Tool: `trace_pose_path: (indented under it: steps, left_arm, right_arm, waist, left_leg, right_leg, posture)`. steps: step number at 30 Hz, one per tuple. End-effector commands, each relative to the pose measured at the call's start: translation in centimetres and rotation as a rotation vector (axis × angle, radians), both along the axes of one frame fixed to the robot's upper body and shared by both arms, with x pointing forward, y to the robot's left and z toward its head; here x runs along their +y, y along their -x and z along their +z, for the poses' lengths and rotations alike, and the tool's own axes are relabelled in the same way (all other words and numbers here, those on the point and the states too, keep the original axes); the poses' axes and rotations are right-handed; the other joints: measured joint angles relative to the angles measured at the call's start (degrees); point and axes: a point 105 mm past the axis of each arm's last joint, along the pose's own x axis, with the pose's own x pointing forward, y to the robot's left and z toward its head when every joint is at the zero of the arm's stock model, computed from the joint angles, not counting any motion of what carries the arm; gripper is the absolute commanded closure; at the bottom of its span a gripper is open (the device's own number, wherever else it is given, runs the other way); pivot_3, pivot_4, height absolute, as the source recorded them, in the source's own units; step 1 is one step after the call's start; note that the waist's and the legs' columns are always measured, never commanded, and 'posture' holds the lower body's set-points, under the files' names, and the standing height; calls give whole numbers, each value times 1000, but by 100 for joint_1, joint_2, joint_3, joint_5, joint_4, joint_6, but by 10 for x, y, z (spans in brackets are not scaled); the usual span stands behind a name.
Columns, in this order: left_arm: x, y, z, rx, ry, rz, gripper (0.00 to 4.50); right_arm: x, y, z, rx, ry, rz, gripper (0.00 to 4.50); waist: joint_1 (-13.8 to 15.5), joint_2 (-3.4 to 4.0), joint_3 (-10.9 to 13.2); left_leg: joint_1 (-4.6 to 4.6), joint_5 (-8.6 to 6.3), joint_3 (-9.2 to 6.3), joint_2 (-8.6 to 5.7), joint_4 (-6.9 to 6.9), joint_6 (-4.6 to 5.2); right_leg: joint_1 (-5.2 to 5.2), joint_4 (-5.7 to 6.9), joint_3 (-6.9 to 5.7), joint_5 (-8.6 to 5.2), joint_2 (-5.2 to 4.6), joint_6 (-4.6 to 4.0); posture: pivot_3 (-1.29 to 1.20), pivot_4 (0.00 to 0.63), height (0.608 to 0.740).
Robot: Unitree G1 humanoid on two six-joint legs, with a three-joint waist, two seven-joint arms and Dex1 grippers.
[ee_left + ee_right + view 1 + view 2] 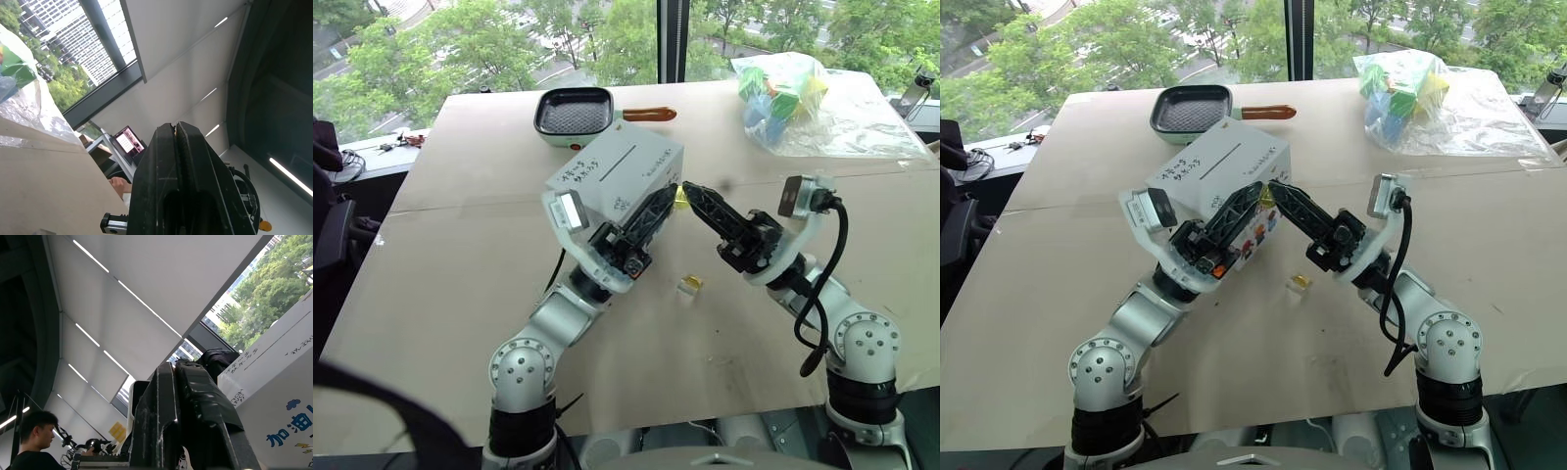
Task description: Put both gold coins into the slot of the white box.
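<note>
Both my end effectors clenched at frame centre: left end effector (668,199), right end effector (690,191) pinching, I think, a gold coin (680,195). Lift to the slot (618,161) of the white box (607,166), edge-on.

The white cuboid carton box (617,176) sits mid-table (460,284); the pale-green grill pan (574,114) behind it, the clear plastic bag (783,93) far right.

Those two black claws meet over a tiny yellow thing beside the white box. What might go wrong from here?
1. The small gold coin sits pinched where the left gripper and right gripper meet, both shut; it may slip and fall.
2. The thin dark slot on the white cardboard box is narrow, so the coin may miss.
3. Another gold coin lies on the beige table.
</note>
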Motion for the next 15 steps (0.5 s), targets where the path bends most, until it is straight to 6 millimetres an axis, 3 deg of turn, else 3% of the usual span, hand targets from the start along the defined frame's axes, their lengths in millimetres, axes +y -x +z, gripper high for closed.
trace_pose_path:
  steps: [1,5,8,13,15]
  left_arm:
    - [-16,10,-2,-1,-28,-95,4437]
    - [-13,7,1,3,7,-80,4437]
    - [-2,4,4,-5,48,-38,4500]
    - [6,4,5,-7,54,-21,4500]
    - [10,3,5,-9,53,-11,4500]
  right_arm:
    - [10,13,17,-79,-28,82,4500]
    - [10,13,16,-77,-26,84,4500]
    - [5,7,17,-73,-46,38,3633]
    - [-4,-1,14,-37,-69,-28,1211]
    - [-9,-3,12,-23,-73,-50,1211]
  waist:
    - [0,0,0]
    - [1,0,0]
    - [-1,0,0]
    - [2,0,0]
    - [2,0,0]
  left_leg:
    - [0,0,0,0,0,0]
    - [0,0,0,0,0,0]
    - [0,0,0,0,-1,0]
    - [-1,0,-1,1,-3,0]
    - [-1,0,-1,0,-3,0]
  right_leg:
    - [0,0,0,0,0,0]
    - [0,-1,0,0,0,0]
    - [0,-1,0,0,0,0]
    - [-1,-4,-1,0,0,0]
    - [-1,-6,0,0,-1,0]
  posture:
    - [0,150,721]
    - [0,150,721]
    - [0,150,721]
    - [0,150,721]
    - [0,150,721]
